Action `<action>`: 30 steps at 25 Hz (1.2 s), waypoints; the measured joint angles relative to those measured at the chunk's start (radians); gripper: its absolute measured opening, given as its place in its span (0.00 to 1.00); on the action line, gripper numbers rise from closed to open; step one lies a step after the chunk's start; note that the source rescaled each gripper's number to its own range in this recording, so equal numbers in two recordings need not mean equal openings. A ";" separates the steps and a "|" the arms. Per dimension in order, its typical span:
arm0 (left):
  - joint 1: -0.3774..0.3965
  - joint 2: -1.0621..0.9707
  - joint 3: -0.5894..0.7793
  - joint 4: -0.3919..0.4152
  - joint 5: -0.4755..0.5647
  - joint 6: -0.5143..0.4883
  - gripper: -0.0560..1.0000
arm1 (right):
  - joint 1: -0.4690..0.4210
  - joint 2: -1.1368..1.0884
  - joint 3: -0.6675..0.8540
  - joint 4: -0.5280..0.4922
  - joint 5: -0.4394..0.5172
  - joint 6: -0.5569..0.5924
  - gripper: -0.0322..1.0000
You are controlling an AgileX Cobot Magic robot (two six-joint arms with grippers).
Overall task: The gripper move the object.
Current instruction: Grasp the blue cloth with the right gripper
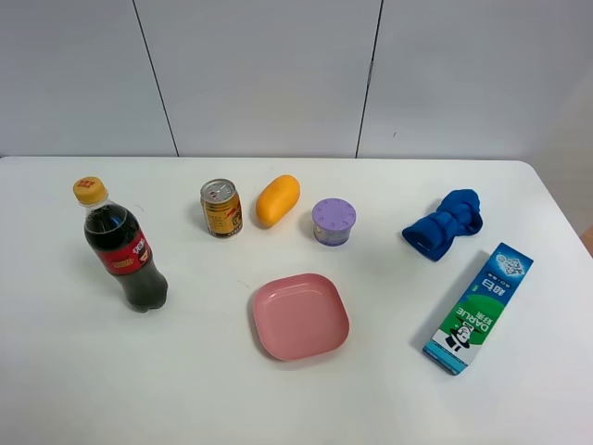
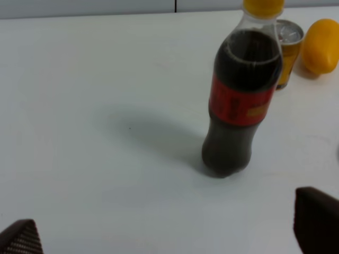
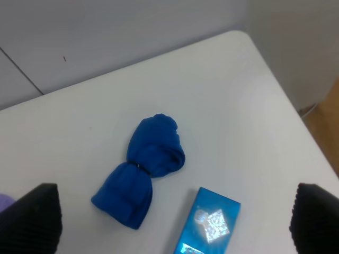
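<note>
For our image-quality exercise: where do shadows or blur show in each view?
Exterior high view: sharpest, evenly lit, faint shadow under the cola bottle. Left wrist view: long diffuse shadow off the bottle. Right wrist view: jaws blurred, blue cloth barely shadowed.

White table. Pink plate near centre. Around it: cola bottle upright, 10 o'clock; gold can, 11; orange fruit, 12; purple-lidded cup, 1; blue cloth, 2; toothpaste box flat, 3.

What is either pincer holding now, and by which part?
Nothing. The left pincer and the right pincer are both open and empty.
</note>
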 joint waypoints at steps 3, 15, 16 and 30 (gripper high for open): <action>0.000 0.000 0.000 0.000 0.000 0.000 1.00 | 0.000 0.193 -0.093 0.030 -0.008 0.072 1.00; 0.000 0.000 0.000 0.000 0.000 0.000 1.00 | 0.000 0.699 -0.320 0.352 -0.061 0.282 1.00; 0.000 0.000 0.000 0.000 0.000 0.000 1.00 | 0.000 0.726 -0.320 0.357 -0.052 0.295 1.00; 0.000 0.000 0.000 0.002 0.000 0.000 1.00 | 0.000 1.012 -0.320 0.233 -0.054 0.314 1.00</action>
